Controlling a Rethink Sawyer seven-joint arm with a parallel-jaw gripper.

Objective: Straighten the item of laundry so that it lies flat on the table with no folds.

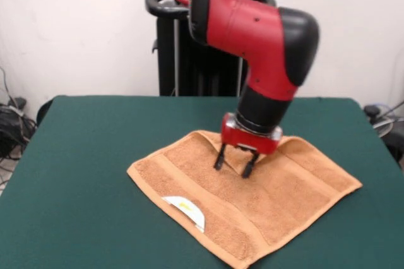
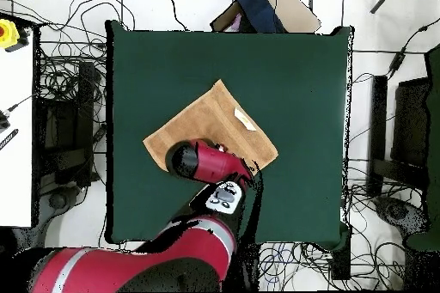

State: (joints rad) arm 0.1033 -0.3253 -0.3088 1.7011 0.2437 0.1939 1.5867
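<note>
The orange-tan terry towel (image 1: 252, 193) lies spread on the green table (image 1: 82, 174), turned like a diamond, with a raised ridge along its far edge behind the gripper. Its white tag (image 1: 187, 210) shows near the front left edge. My gripper (image 1: 232, 165) points down with its two black fingers (image 1: 219, 157) spread apart, tips touching or just above the towel's far middle part, holding nothing. In the overhead view the towel (image 2: 206, 122) lies at the table's middle and the arm (image 2: 206, 162) covers its lower edge; the tag (image 2: 247, 120) shows at its right side.
The robot's black pedestal (image 1: 177, 48) stands behind the table's far edge. Cables (image 1: 12, 124) lie on the floor at the left. In the overhead view, cables and boxes surround the table (image 2: 301, 75), with dark and brown items (image 2: 258, 10) beyond its top edge.
</note>
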